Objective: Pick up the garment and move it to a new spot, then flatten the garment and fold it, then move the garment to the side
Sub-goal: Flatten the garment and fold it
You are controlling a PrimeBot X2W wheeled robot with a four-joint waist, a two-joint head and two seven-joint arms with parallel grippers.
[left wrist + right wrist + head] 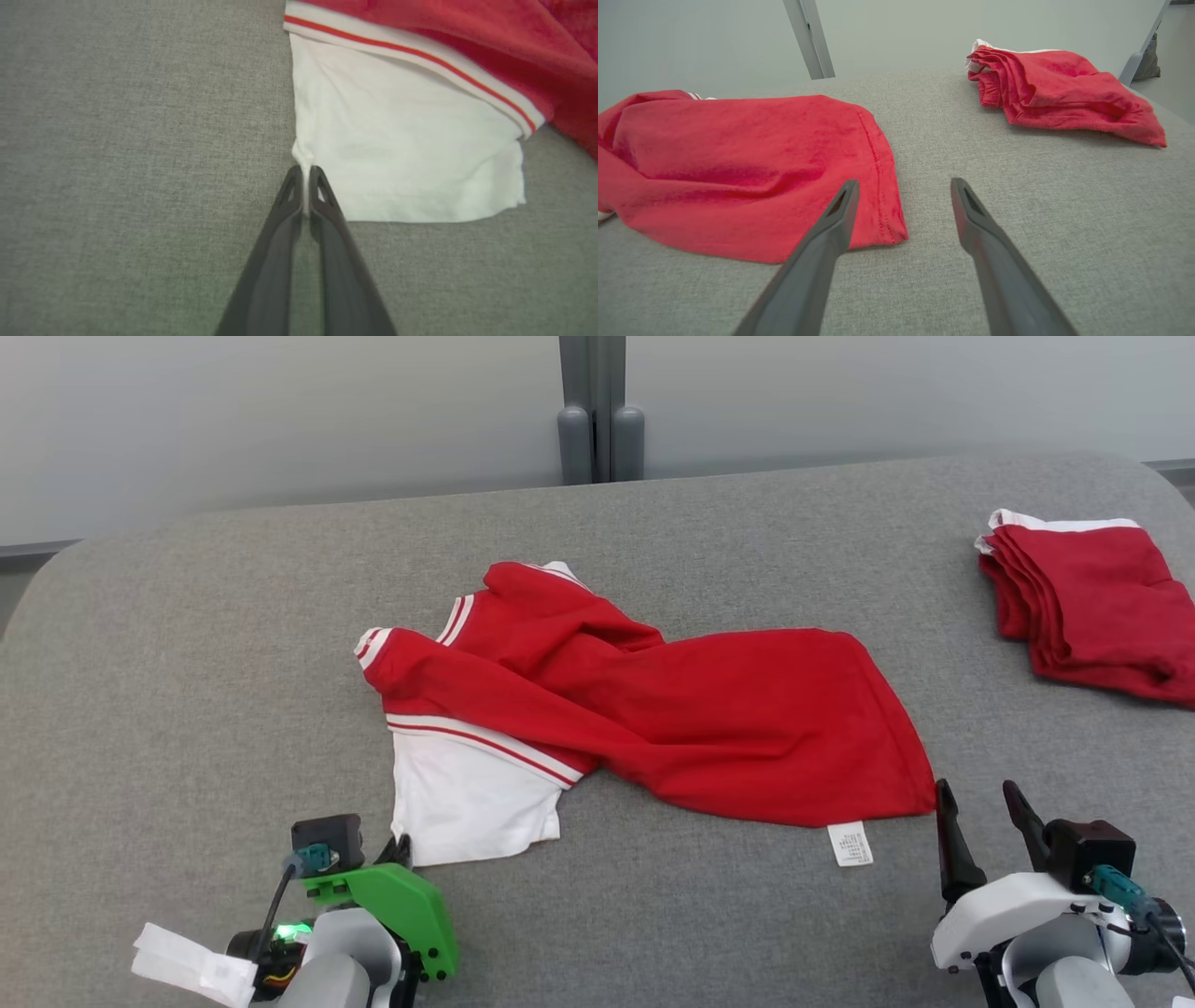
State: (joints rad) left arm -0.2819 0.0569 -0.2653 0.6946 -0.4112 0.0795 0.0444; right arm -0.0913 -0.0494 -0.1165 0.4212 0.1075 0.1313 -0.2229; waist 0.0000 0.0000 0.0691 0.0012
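The garment [653,709] lies crumpled at the middle of the table [187,663], its white part nearest the robot. The left gripper [305,172] has its fingers closed on that white part's corner. The right gripper [904,184] stands open just beside the red hem corner. A folded pile [1092,597] sits far right.

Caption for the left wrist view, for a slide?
Left pincer shut on a white corner of the garment on the grey table.

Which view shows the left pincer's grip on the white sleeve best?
Left wrist view: left pincer shut on the white sleeve corner, close up. Head view: fingertips barely peek past the green mount. Right wrist view: a white sliver, far left.
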